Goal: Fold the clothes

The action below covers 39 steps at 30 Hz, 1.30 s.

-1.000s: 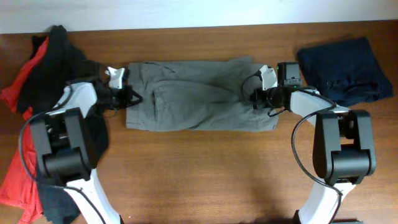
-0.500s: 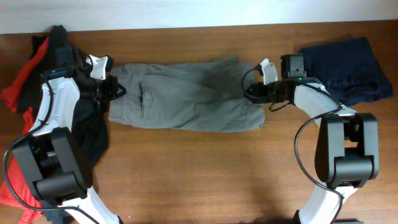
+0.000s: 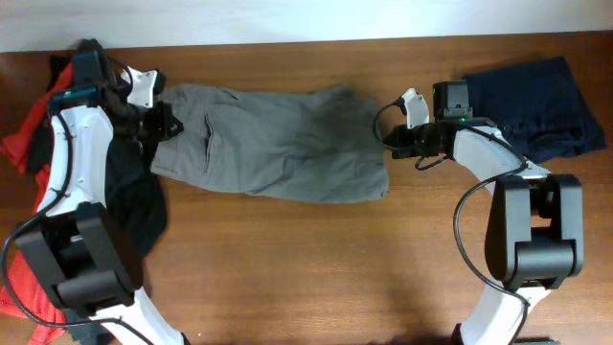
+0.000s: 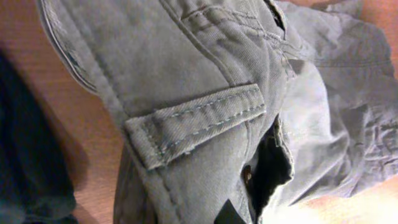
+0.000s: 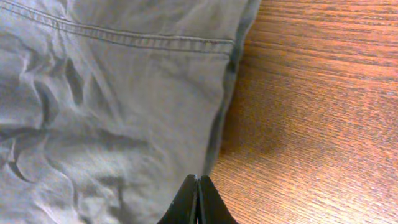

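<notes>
Two closed grips, and only one clearly has cloth in it. My left gripper is clamped on the far-left end of the shorts. From above I see only that it meets the cloth there. My left wrist view shows the fabric bunched right up against the camera, with a stitched strap lying across it and a dark gap in the folds below.

My right gripper is pinched tight, tips pressed together. Its own camera puts them right at the shorts' right edge, beside a stitched hem seam, with bare wood to the right. I cannot tell whether any cloth is nipped between them. The overhead shows this gripper at the shorts' right end.

Only the overhead shows the whole garment, spread across the far middle of the table and slanting nearer toward its right end. A navy garment lies behind my right arm at far right. A black garment and a red garment are heaped along the left side, partly under my left arm.
</notes>
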Motion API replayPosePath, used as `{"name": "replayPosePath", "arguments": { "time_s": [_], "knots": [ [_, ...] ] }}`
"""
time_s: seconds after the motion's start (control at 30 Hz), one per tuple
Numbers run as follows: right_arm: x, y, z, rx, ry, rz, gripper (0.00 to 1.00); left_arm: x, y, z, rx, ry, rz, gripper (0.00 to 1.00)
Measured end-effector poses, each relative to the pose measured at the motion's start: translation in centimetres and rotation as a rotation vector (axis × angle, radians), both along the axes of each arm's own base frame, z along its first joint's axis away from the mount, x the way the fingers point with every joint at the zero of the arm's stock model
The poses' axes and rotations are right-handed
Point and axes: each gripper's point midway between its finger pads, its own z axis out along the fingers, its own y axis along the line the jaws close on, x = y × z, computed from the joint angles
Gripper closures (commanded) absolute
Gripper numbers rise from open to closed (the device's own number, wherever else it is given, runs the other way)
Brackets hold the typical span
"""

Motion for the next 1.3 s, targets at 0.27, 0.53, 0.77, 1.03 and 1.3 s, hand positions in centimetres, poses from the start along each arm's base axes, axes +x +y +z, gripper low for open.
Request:
{"name": "replayPosePath", "arguments": {
  "time_s": [0.27,0.53,0.77,1.03,1.3],
  "knots": [
    [0.5,1.4,0.4,0.001,-0.036,0.029,0.96,0.1,-1.4,0.1,0.005,-0.003,-0.034,1.0],
    [1.1,1.4,-0.1,0.001,-0.055,0.03,0.96,0.1,-2.1,0.1,0.006,-0.003,-0.05,0.99],
    [0.4,2.1,-3.8,0.003,0.021,0.048,0.96,0.6,-2.4,1.2,0.017,-0.027,-0.058,1.0],
    [0.5,2.4,-4.0,0.011,0.024,0.05,0.96,2.4,-6.7,5.0,0.045,-0.134,-0.153,0.99],
    [0.7,2.6,-4.0,0.019,0.025,0.054,0.96,2.0,-15.8,6.2,0.127,-0.202,-0.327,0.99]
  ]
}}
